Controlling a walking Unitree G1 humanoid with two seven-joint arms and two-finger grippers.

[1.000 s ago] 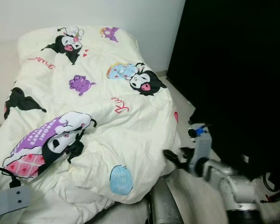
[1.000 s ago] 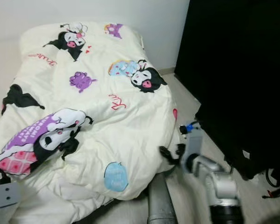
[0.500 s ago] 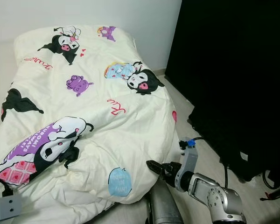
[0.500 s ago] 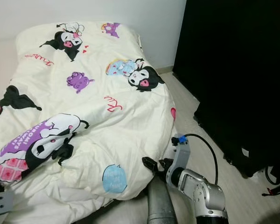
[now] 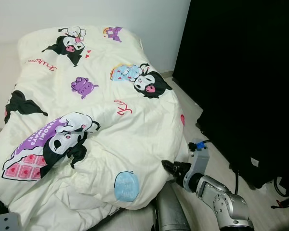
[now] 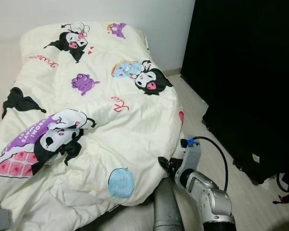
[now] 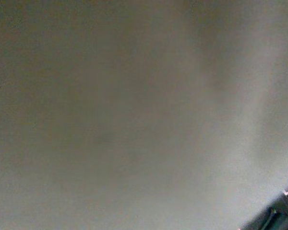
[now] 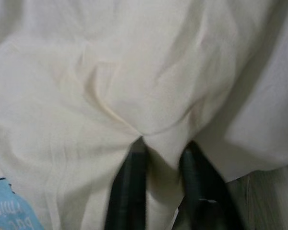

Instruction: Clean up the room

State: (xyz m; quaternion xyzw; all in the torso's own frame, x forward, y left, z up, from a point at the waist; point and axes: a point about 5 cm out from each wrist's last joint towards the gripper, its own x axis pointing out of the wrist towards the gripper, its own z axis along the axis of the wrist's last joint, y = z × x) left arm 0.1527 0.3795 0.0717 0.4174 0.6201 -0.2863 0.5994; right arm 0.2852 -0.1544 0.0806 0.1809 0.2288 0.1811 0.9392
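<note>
A cream duvet (image 5: 111,125) printed with cartoon characters lies rumpled over the whole bed. My right gripper (image 5: 167,166) is at the duvet's near right edge, low beside the bed. In the right wrist view its two black fingers (image 8: 130,184) hold a bunched fold of the cream fabric (image 8: 158,110) between them, so the right gripper (image 8: 163,148) is shut on the duvet. My left arm (image 5: 4,222) shows at the near left corner of the bed, over the duvet. The left wrist view is a close, blurred grey-beige surface.
A tall black surface (image 5: 241,72) stands close along the right of the bed, leaving a narrow strip of pale wooden floor (image 5: 216,161). Black cables (image 5: 282,192) lie on the floor at the far right. A grey cylinder (image 5: 171,214) sits below the duvet's near edge. A white wall (image 5: 154,24) is behind.
My right gripper has come down slightly at the duvet's edge. My left arm has sunk lower in the picture. The camera has shifted slightly.
</note>
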